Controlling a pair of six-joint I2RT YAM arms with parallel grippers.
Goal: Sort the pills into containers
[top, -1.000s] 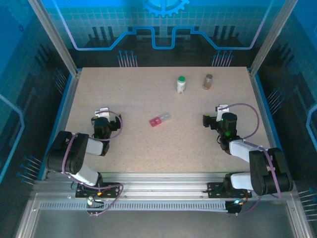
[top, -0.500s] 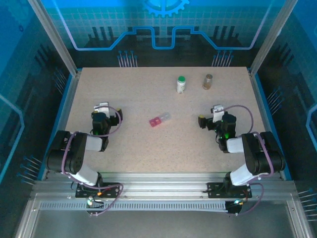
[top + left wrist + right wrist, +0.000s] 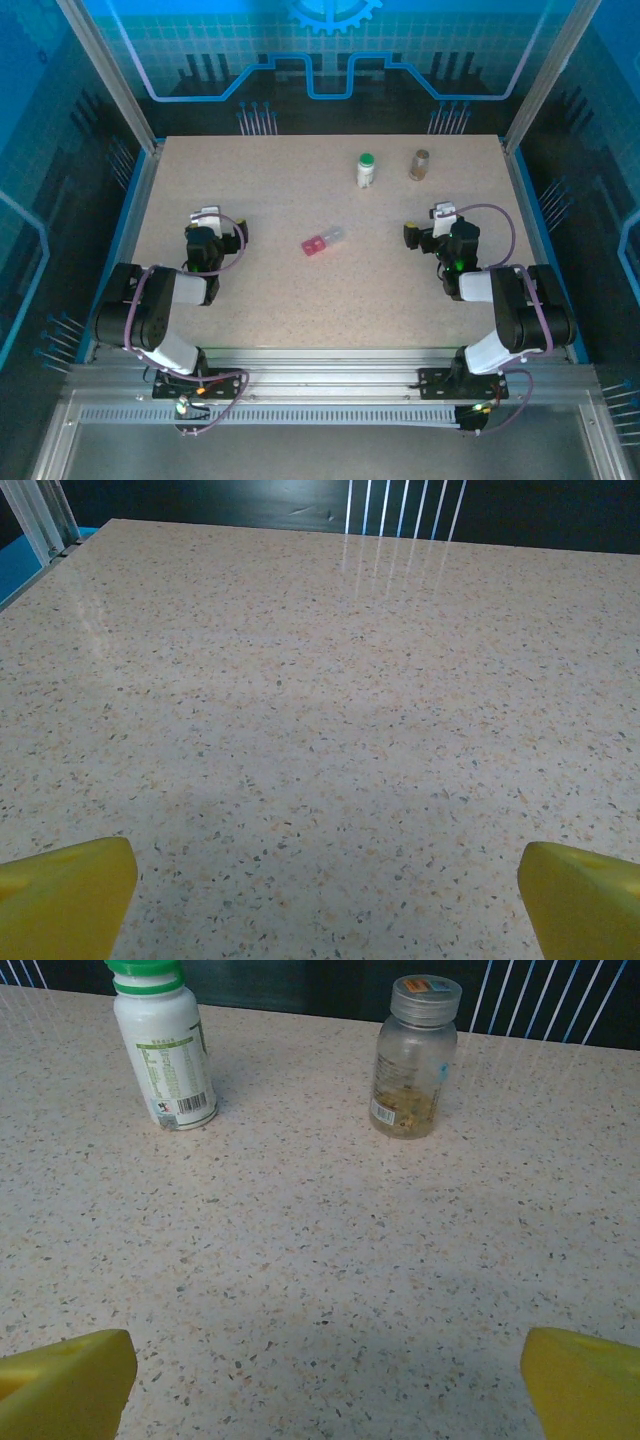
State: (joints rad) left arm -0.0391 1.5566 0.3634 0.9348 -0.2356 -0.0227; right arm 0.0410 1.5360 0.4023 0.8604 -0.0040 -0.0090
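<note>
A white bottle with a green cap (image 3: 366,170) (image 3: 165,1055) stands upright at the far middle of the table. The brownish translucent vial (image 3: 419,164) (image 3: 412,1060) stands just to its right, with yellowish contents at its bottom. A clear vial showing pink (image 3: 322,241) lies on its side at the table's centre. Pills outside the containers are out of view. My left gripper (image 3: 209,226) (image 3: 325,875) is open low over bare table at the left. My right gripper (image 3: 440,228) (image 3: 328,1360) is open, facing the bottle and the brownish vial and well short of them.
The speckled tabletop (image 3: 280,190) is bounded by a blue rim and metal frame posts (image 3: 110,75). Open surface lies between both grippers and the clear vial. Both arms are folded back near the table's front edge.
Both arms have folded up and their grippers have shifted a little toward the far side. The right gripper also drifted left, then back right. The containers have not moved.
</note>
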